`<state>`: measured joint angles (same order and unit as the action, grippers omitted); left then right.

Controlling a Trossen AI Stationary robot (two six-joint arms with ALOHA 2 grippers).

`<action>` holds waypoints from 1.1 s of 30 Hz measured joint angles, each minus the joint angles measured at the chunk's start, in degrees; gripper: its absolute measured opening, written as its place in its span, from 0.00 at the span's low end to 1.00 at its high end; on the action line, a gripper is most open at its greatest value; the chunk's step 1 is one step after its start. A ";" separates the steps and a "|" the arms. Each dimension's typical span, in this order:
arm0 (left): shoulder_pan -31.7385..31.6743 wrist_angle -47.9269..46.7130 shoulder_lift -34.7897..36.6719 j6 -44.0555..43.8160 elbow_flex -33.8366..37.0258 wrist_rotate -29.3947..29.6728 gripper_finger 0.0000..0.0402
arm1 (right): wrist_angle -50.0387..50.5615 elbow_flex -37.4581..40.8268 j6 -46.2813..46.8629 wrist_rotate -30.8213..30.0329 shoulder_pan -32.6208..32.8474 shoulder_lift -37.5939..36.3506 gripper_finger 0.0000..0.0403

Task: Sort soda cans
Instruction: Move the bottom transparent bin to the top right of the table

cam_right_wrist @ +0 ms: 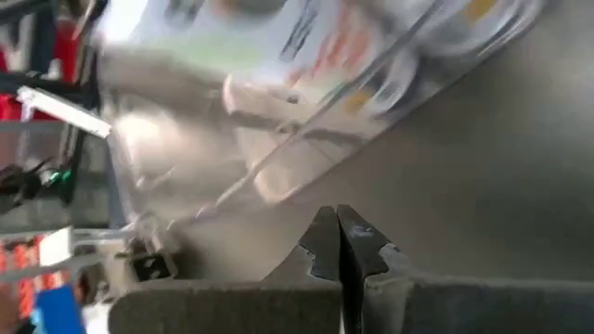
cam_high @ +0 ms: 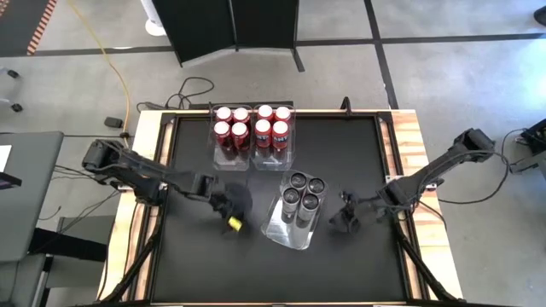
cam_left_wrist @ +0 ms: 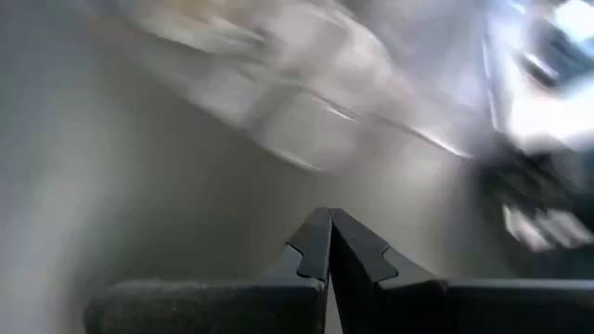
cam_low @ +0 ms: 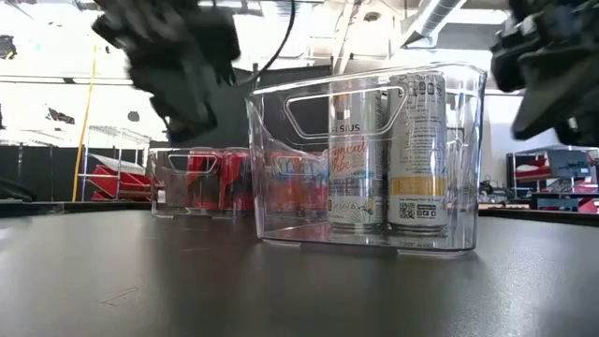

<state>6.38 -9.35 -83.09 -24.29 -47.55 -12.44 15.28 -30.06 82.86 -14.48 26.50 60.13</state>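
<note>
High view: eight red soda cans (cam_high: 252,126) packed upright in two clear bins (cam_high: 232,159) at the far middle of the desk (cam_high: 196,264), four dark grey soda cans (cam_high: 301,194) standing upright in a third clear bin (cam_high: 288,234) set askew just nearer than those two. Nothing loose on the black desk top beside that third bin, so sorting probably done or nearly so.

Left gripper (cam_high: 232,205) hanging just to the left of the third bin, fingers (cam_left_wrist: 316,246) pressed together and holding nothing in the left wrist view. Right gripper (cam_high: 347,213) just to the right of the same bin, fingers (cam_right_wrist: 327,243) likewise closed on nothing in the right wrist view. Both about equally near; grey cans between the two, long axes vertical, tops facing up, walled in by clear plastic. Any next reach would likely have to come from above, over the bin rim, with fingers first spread.

Desk surface matte black, smooth, framed in pale wood. Beyond it, grey concrete floor with taped lines, cables trailing at the far left, a dark upright panel behind the desk; low view showing a bright workshop with shelving behind.
</note>
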 joint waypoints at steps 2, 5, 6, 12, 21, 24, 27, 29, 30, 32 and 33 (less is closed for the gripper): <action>3.86 0.90 -0.29 1.17 0.04 -4.67 0.00 | -1.90 0.00 0.98 -0.52 2.88 0.78 0.01; 8.99 4.90 -2.65 1.35 0.05 -5.70 0.00 | -5.39 0.00 4.80 -3.77 6.16 2.19 0.01; 10.22 6.60 -3.76 1.33 0.07 -5.54 0.00 | -6.93 0.00 6.09 -5.26 7.02 2.79 0.01; 12.11 18.91 -11.45 0.46 0.09 -4.12 0.00 | -18.14 -0.04 10.76 -9.94 11.35 8.02 0.01; 8.72 28.32 -18.39 0.52 -0.48 -4.03 0.00 | -22.64 -5.55 19.42 -10.10 19.31 19.36 0.01; 7.82 28.19 -19.64 2.45 -2.23 -4.33 0.00 | -21.33 -8.62 23.25 -10.10 21.46 22.88 0.01; 6.65 28.18 -21.57 4.32 -4.89 -5.05 0.00 | -19.73 -12.15 25.43 -10.12 22.72 26.00 0.01; 5.64 28.21 -23.06 4.65 -6.79 -5.09 0.00 | -18.46 -14.39 25.82 -10.15 22.91 27.76 0.01; 5.09 28.24 -23.87 4.93 -7.66 -4.99 0.00 | -17.95 -15.44 25.79 -10.34 22.90 28.52 0.01; 3.81 27.96 -25.47 5.26 -9.11 -4.59 0.00 | -17.00 -17.33 25.77 -11.46 22.86 29.78 0.01; 3.12 27.96 -26.09 5.21 -9.75 -4.54 0.00 | -16.85 -18.03 25.72 -11.95 22.74 30.26 0.01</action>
<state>9.50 18.61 -109.18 -19.08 -57.30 -16.98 -1.57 -48.10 108.58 -26.43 49.24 90.39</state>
